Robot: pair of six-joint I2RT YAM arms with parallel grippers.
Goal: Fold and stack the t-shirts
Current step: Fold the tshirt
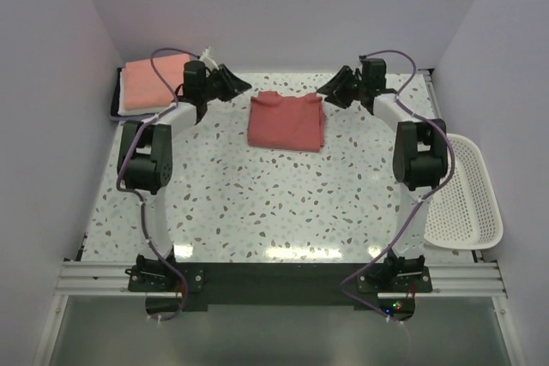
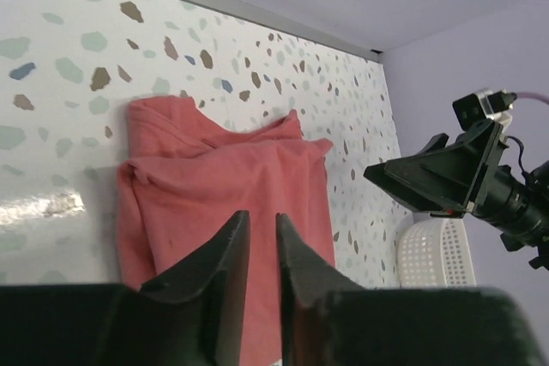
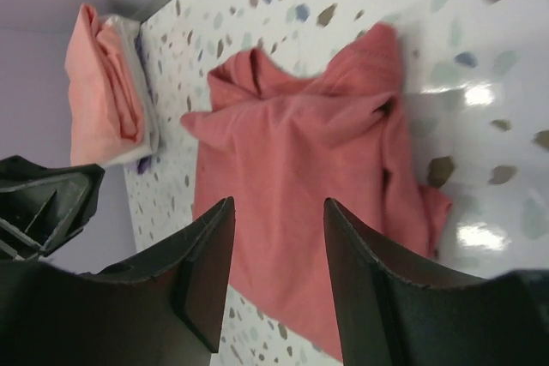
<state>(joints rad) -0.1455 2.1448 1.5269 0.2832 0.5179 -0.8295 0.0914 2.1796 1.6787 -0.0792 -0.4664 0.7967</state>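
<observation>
At 6 o'clock in the overhead view, the two arm bases sit on the near rail (image 1: 274, 279), with the speckled table (image 1: 257, 203) stretching away from them. Toward 3 o'clock, the white lattice basket (image 1: 467, 195) hangs over the table's right edge, just beside the right arm's elbow.

Farther in, a little past the table's middle toward 12 o'clock, the dusty-red t-shirt (image 1: 286, 122) lies flat on the surface. It is folded into a rough rectangle, its neck on the far side and its folds a bit rumpled.

The left gripper (image 1: 244, 85) is at about 10 o'clock from this shirt, near its far left corner, with its tips pointing at the cloth. In its wrist view the two fingers (image 2: 225, 250) stand a narrow slit apart with nothing between them, and the red cloth shows beyond.

The right gripper (image 1: 324, 89) is at about 2 o'clock from the shirt, near the far right corner, facing the left one across the neck. Its fingers (image 3: 210, 250) are partly open and pinch nothing, with the shirt lying below the gap.

Farthest off, at 10 o'clock in the table's far left corner, is the stack of folded t-shirts (image 1: 154, 81). A salmon-pink one lies on top, a white layer is under it, and a darker lavender edge shows at the bottom.
</observation>
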